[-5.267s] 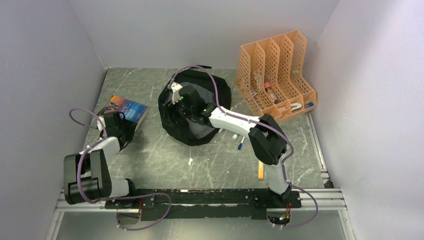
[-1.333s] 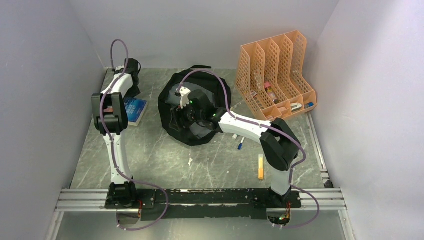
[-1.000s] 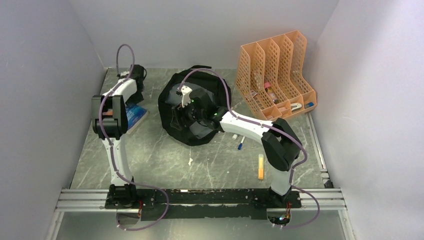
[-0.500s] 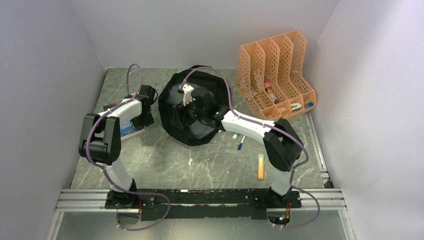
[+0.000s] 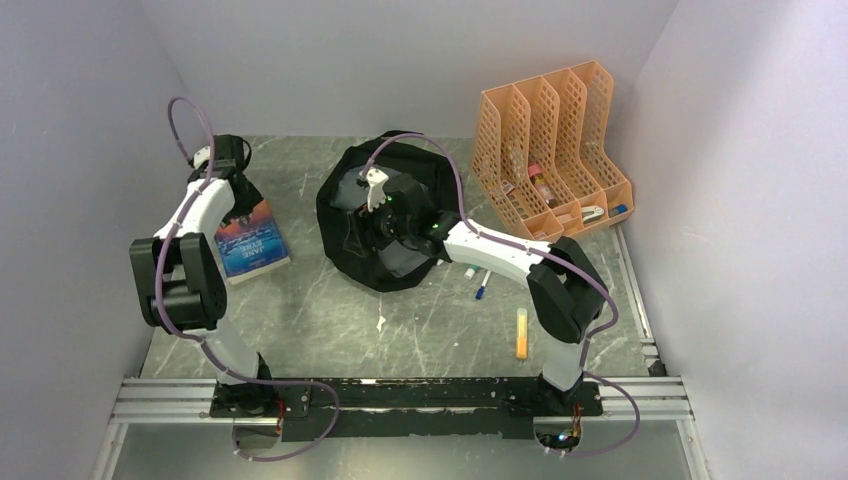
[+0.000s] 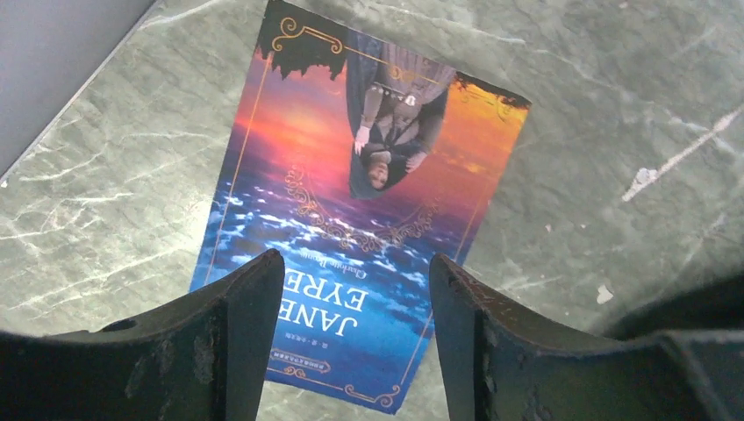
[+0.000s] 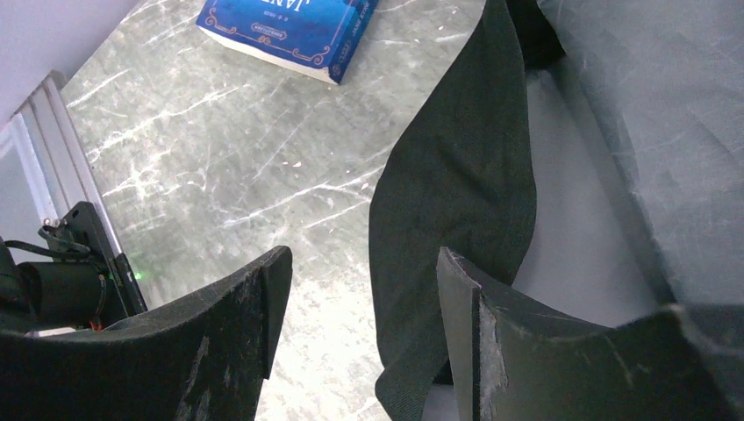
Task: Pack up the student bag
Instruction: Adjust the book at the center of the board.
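Black bag [image 5: 440, 175] slumps mid-frame, right end effector [image 7: 364, 254] spread wide at its edge; left end effector [image 6: 355, 263], released, faces the book [image 6: 351, 219] at left.

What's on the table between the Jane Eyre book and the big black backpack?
Nothing: the top view shows only bare marble table between the Jane Eyre book and the black backpack; the right wrist view agrees.
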Controlling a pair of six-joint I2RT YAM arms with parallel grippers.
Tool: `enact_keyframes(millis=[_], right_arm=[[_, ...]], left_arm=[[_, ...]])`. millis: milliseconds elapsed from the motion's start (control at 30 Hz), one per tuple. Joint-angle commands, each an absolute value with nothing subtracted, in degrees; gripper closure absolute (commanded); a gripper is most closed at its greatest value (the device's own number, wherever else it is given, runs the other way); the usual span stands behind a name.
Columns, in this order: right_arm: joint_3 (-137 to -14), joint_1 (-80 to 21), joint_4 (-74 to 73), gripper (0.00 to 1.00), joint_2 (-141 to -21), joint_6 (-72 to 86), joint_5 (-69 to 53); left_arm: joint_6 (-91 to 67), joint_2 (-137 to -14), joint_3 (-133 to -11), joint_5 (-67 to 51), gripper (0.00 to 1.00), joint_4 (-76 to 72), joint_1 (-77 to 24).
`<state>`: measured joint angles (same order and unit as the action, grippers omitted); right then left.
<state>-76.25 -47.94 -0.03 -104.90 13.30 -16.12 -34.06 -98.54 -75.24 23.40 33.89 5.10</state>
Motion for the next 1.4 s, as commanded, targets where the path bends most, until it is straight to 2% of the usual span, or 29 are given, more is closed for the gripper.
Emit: enact_keyframes(millis=[0, 267, 433, 867, 1133, 1367], right_arm=[[-75.5, -47.5, 1.0, 0.34, -102.7, 13.5, -16.7], [-75.1, -47.4, 1.3, 0.34, -102.5, 13.5, -16.9], [-74.9, -47.3, 1.5, 0.34, -102.4, 13.6, -17.0], [-74.9, -46.8, 1.5, 0.34, -102.7, 13.6, -17.3], [-75.0, -46.8, 1.3, 0.34, -102.7, 13.6, -17.8], [-75.1, -46.7, 1.2, 0.34, -102.8, 13.8, -18.1]], left_arm=[[-34.2, -101.5, -76.7, 24.0, 0.34, 31.3, 5.7], [-37.9, -109.7, -84.8, 26.1, 0.34, 32.0, 7.4], [-41.0, -117.1, -94.5, 28.4, 0.34, 36.7, 7.6], [-34.2, -131.0, -108.6, 25.4, 0.38, 36.0, 8.1], [-35.3, -130.0, -103.6, 23.2, 0.4, 36.5, 8.0], [-38.1, -120.6, -88.2, 19.6, 0.41, 32.4, 7.5]])
